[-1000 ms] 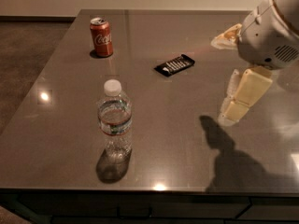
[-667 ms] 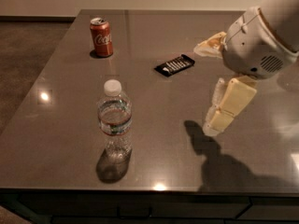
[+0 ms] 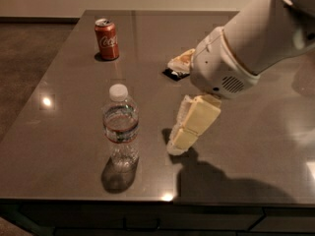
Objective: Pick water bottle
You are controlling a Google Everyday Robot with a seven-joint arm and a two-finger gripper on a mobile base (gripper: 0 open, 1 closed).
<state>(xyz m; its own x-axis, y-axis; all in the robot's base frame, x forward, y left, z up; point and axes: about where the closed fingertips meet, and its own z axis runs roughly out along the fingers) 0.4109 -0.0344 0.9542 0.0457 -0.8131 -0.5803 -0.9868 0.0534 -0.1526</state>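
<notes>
The water bottle [image 3: 121, 128] is a small clear ribbed bottle with a white cap and a blue-white-red label band. It stands upright near the front edge of the dark table [image 3: 64, 132]. My gripper [image 3: 173, 106] is to the right of the bottle, about a hand's width away, well above the tabletop. Its cream fingers [image 3: 193, 123] are spread wide apart, one toward the front and one toward the back. It holds nothing and does not touch the bottle.
A red Coca-Cola can [image 3: 107, 39] stands at the back left. A flat black object [image 3: 170, 74] lies mid-table, mostly hidden behind the gripper. My white arm [image 3: 256, 38] crosses in from the upper right. The table's front edge [image 3: 147, 199] is close to the bottle.
My gripper has moved left across the table toward the bottle, and now covers most of the black object. The bottle and the can have not moved.
</notes>
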